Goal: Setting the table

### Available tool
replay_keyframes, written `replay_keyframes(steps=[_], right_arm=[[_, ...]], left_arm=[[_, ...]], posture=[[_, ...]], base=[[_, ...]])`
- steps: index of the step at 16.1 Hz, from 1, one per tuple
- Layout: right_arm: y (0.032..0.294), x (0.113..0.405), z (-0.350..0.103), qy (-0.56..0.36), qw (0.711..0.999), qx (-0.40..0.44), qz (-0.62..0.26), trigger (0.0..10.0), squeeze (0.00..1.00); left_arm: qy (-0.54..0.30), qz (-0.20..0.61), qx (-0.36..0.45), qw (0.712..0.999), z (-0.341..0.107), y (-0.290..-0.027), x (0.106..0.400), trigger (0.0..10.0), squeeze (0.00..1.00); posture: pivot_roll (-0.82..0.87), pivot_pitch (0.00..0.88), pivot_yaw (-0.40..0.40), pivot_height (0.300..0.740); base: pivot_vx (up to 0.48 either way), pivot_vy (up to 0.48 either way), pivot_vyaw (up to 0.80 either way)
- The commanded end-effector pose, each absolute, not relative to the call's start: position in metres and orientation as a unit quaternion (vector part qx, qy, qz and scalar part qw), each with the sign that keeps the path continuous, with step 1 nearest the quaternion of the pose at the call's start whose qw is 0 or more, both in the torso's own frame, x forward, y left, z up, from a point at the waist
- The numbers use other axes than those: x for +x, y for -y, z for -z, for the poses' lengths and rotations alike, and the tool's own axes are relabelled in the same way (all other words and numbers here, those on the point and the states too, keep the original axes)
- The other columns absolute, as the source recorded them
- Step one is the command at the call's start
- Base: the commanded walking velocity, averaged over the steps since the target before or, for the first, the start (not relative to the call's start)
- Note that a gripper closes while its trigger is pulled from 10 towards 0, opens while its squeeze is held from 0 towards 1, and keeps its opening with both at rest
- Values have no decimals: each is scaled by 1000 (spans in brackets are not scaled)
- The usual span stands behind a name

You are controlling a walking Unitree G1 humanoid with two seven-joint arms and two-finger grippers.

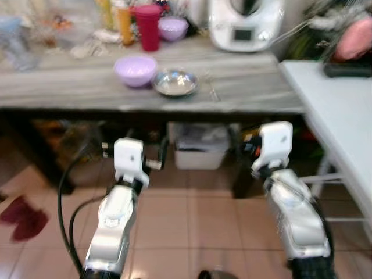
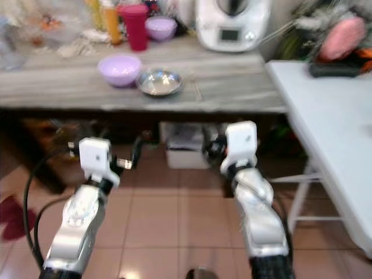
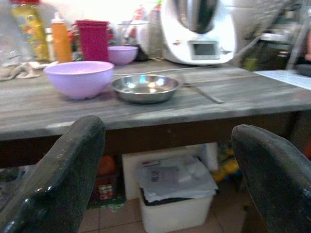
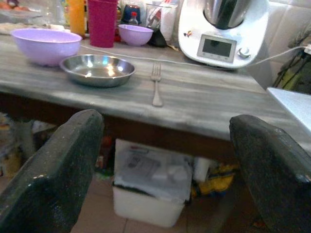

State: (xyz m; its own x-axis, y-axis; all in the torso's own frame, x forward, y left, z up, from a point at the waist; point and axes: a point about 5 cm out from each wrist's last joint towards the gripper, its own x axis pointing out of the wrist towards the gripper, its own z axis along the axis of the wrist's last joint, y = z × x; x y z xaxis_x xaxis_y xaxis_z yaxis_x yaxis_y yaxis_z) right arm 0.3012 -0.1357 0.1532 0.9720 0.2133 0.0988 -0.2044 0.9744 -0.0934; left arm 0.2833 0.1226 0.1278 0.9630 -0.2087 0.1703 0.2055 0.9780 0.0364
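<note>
On the grey wooden counter (image 1: 250, 87) a lilac bowl (image 1: 135, 70) stands beside a shallow steel bowl (image 1: 175, 82). A fork (image 4: 156, 85) lies just right of the steel bowl. Further back are a red cup (image 1: 148, 26) and a smaller lilac bowl (image 1: 173, 27). Both arms are held out in front of the counter, a little higher than its top. My left gripper (image 3: 167, 128) is open and holds nothing, facing the two bowls. My right gripper (image 4: 165, 119) is open too and holds nothing, facing the fork and the steel bowl.
A white kitchen machine (image 1: 244, 23) with its cable sits at the counter's back right, and bottles (image 1: 123, 23) at the back left. A white table (image 1: 343, 116) stands to the right. Under the counter is a white bin (image 1: 200, 148). Red slippers (image 1: 23, 218) lie on the tiled floor.
</note>
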Motion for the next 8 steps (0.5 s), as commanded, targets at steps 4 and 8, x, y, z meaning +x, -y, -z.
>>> replay_keyframes(steps=[4, 8], right_arm=[[141, 300, -155, 50, 994, -22, -95, 10000, 0], [144, 301, -156, 48, 994, -48, -86, 10000, 0]], left_arm=[[94, 120, 3, 988, -131, -119, 284, 10000, 0], [93, 130, -2, 987, -130, -117, 284, 10000, 0]], posture=[[-191, 94, 0, 740], [-196, 94, -3, 740]], base=[[0, -97, 0], [0, -441, 0]])
